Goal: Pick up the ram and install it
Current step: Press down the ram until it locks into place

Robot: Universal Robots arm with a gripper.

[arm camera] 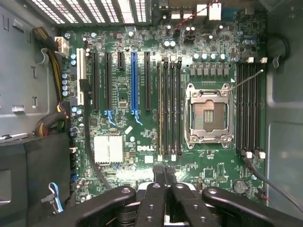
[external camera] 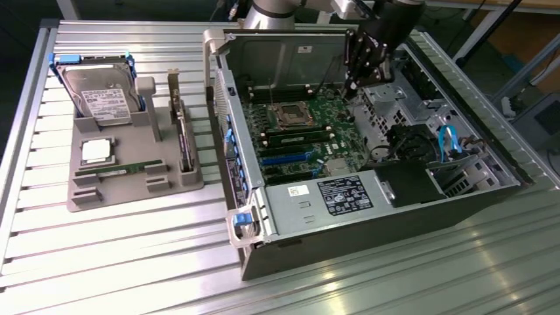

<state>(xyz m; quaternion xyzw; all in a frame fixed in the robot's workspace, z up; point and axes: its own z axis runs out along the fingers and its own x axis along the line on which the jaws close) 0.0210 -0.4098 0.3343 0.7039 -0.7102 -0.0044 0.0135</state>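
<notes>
A second ram stick (external camera: 122, 169) lies in the grey tray (external camera: 131, 197). Farther in, the ram (external camera: 293, 137) seems seated in its motherboard slot beside the CPU socket (external camera: 287, 115), so little is left. Beyond, the gripper (external camera: 355, 88) hangs, jaws fully closed, holding nothing visible.

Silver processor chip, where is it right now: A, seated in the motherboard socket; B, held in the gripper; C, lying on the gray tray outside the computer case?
C: the silver processor chip lies on the gray tray beside the case, and the motherboard socket is empty.
</notes>
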